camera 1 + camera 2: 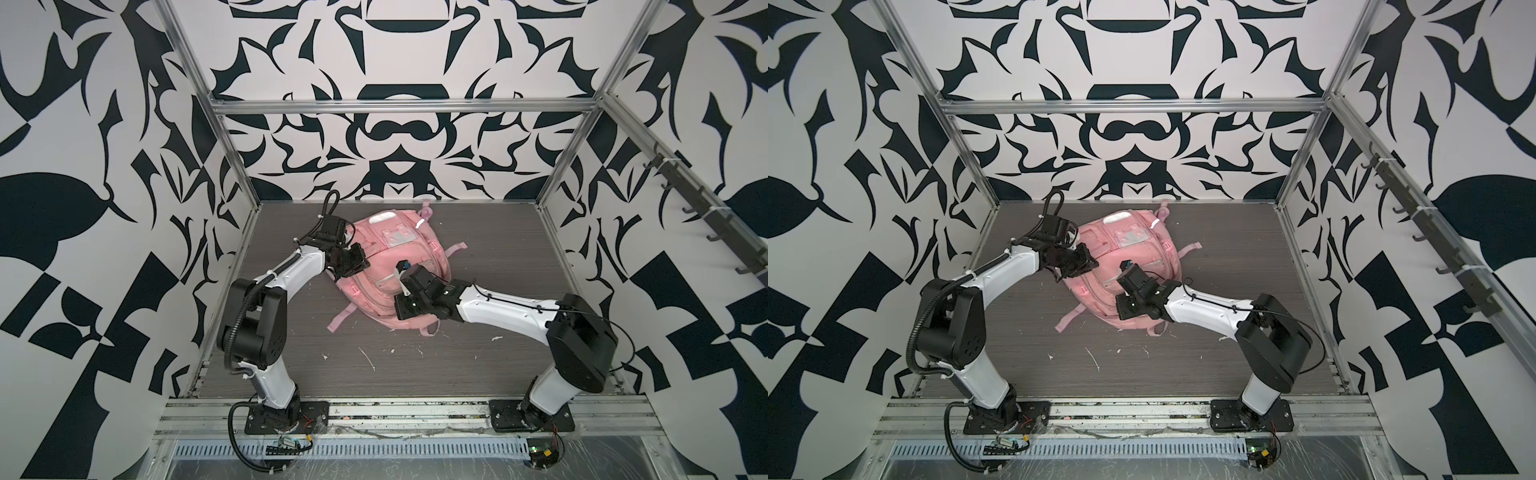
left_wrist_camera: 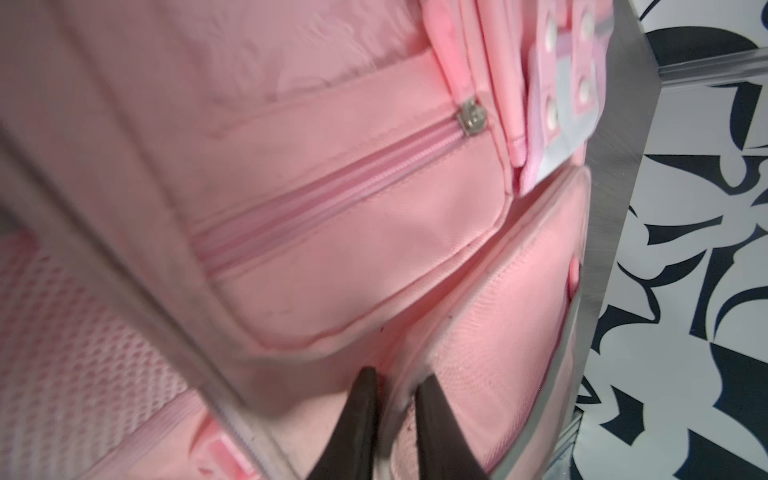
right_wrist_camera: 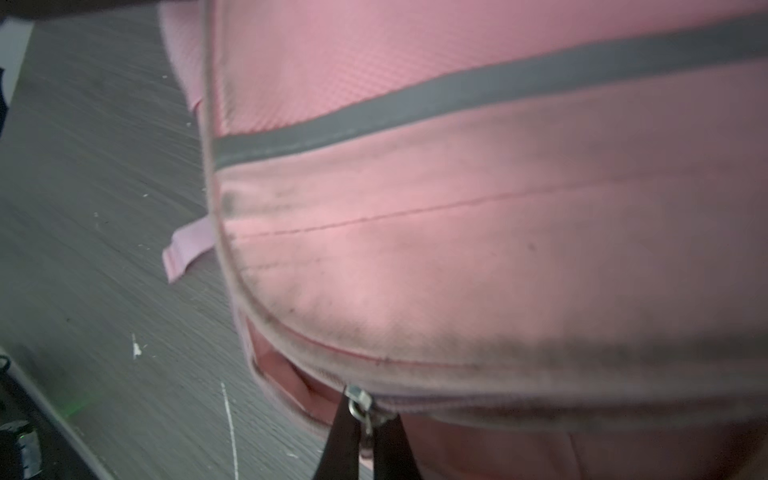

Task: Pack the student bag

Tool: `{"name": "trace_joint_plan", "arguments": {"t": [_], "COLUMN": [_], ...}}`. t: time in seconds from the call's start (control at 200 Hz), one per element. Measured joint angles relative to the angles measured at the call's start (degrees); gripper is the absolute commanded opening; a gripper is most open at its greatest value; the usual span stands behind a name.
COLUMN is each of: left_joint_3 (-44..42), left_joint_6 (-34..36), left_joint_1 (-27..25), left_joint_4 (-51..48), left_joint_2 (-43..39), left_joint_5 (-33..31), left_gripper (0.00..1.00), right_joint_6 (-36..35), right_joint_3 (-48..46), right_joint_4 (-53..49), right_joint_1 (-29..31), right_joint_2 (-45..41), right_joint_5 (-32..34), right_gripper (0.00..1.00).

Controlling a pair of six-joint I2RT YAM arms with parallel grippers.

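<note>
The student bag (image 1: 395, 266) (image 1: 1129, 253), a pink backpack with grey reflective strips, lies flat in the middle of the dark table. My left gripper (image 1: 355, 264) (image 2: 395, 376) is at the bag's left side. Its fingers stand a little apart, with a pale piped edge of a pocket running between them. A closed zip with a metal slider (image 2: 471, 120) shows further along that side. My right gripper (image 1: 404, 311) (image 3: 370, 419) is at the bag's near edge, shut on the metal zipper pull (image 3: 358, 399). Beside the pull the zip gapes and shows the pink inside.
Loose pink straps (image 1: 340, 322) (image 3: 183, 253) trail from the bag onto the table (image 1: 498, 257), which is flecked with white scratches (image 1: 368, 359). Aluminium frame posts (image 1: 235, 166) and patterned walls close in the sides and back. A rail of hooks (image 1: 685, 199) runs along the right wall.
</note>
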Motion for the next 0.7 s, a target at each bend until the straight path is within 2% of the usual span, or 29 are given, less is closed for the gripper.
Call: {"name": "trace_joint_plan", "arguments": {"t": [0.07, 0.17, 0.505, 0.7], "left_joint_3": [0.5, -1.38, -19.87, -24.11], "left_joint_6": [-0.2, -0.28, -0.48, -1.49], "left_joint_1": [1.03, 1.88, 1.64, 0.26], "left_joint_4": [1.99, 3.74, 3.5, 3.15], "left_joint_2": [-0.17, -2.64, -22.08, -24.41], "left_joint_5": [-0.7, -1.84, -1.84, -0.92], "left_gripper": [0.42, 0.47, 0.49, 0.48], "right_joint_6": [0.61, 1.11, 0.94, 0.96], "right_joint_3": [3.06, 6.91, 14.12, 14.58], "right_joint_4": [0.13, -0.09, -2.12, -2.75], "right_joint_1": [1.75, 3.26, 3.91, 3.91], "right_joint_2": [2.89, 6.29, 10.71, 11.82], "right_joint_5": [-1.42, -3.69, -7.48, -8.33], "right_gripper": [0.0, 0.0, 0.0, 0.0]}}
